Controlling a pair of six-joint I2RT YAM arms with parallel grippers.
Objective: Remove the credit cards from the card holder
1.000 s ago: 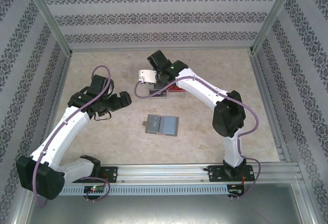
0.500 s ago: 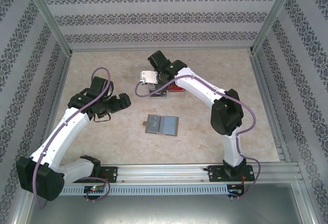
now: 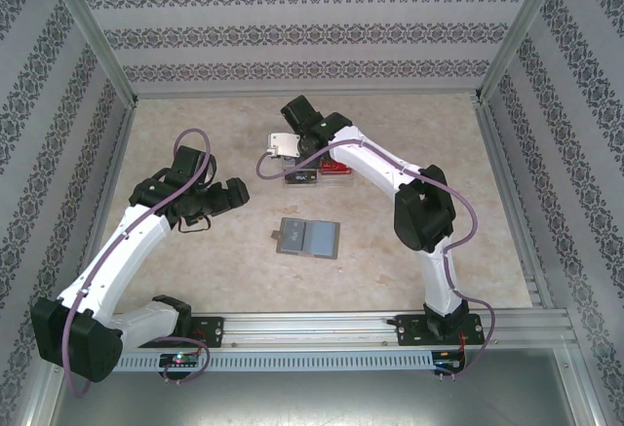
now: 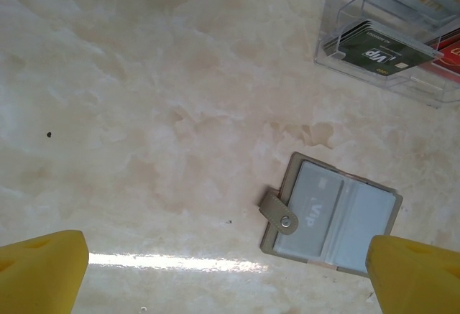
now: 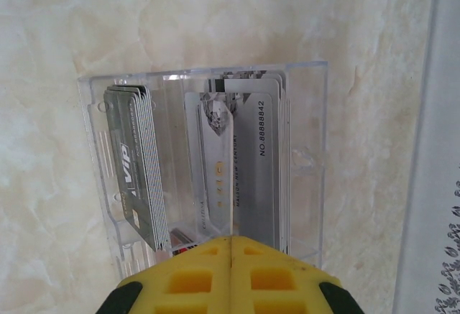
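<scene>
Your card holder (image 3: 308, 238) lies open and flat mid-bench, with a pale card (image 4: 314, 206) in one pocket. Left jaws stand wide apart above the bench, off to its left. Right jaws are pressed together over the clear box (image 5: 208, 163) of stacked cards (image 5: 129, 163) farther back. Bench (image 3: 195, 251): beige marbling, a glare streak. Walls (image 3: 312, 17): banded ornamental paper, aluminium posts (image 3: 93, 31).

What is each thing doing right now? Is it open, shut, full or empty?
Card holder: open, lying flat on the table.
Pale card: tucked in the holder's pocket beside the strap.
Clear box: no lid on, holding card stacks.
Left gripper: open, holding nothing.
Right gripper: shut, above the box.
</scene>
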